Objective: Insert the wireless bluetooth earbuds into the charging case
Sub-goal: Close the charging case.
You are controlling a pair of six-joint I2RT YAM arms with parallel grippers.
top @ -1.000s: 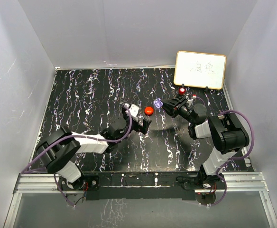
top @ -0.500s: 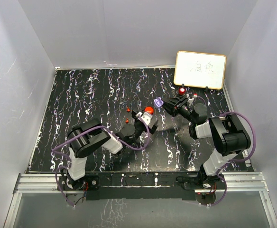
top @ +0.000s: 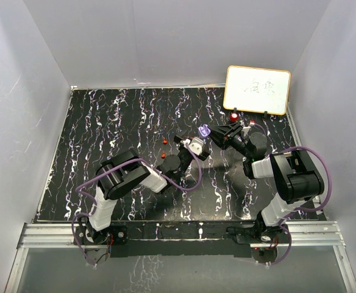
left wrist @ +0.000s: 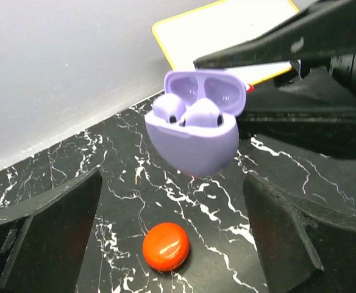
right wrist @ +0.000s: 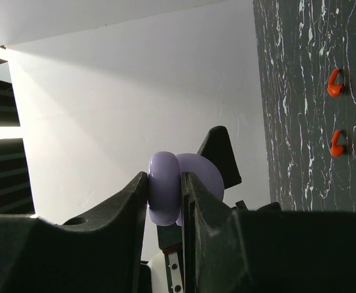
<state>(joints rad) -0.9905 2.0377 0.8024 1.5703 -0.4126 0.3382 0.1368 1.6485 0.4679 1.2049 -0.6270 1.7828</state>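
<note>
Right end effector [right wrist: 166, 183] pinches purple case [left wrist: 193, 140], lower half visible.

1. Pretty sure I'm in a lab test booth: plain white panels [top: 166, 43] box in my black marbled table [top: 105, 122].
2. Aluminium rail [top: 44, 235] up front, small whiteboard [top: 257, 90] at the back.

Overhead wide, wrists close (sharing charging case [left wrist: 192, 143])

Overhead cam is bright and even, soft shadows on the table [top: 105, 122], whiteboard [top: 257, 90] slightly washed out. Left wrist: purple case [left wrist: 193, 143] sharp, glare spot on red case [left wrist: 166, 246], fingers [left wrist: 50, 232] dark and blurry. Right wrist: wall [right wrist: 105, 110] blown out, 2 fingers [right wrist: 105, 244] black mush.
</note>
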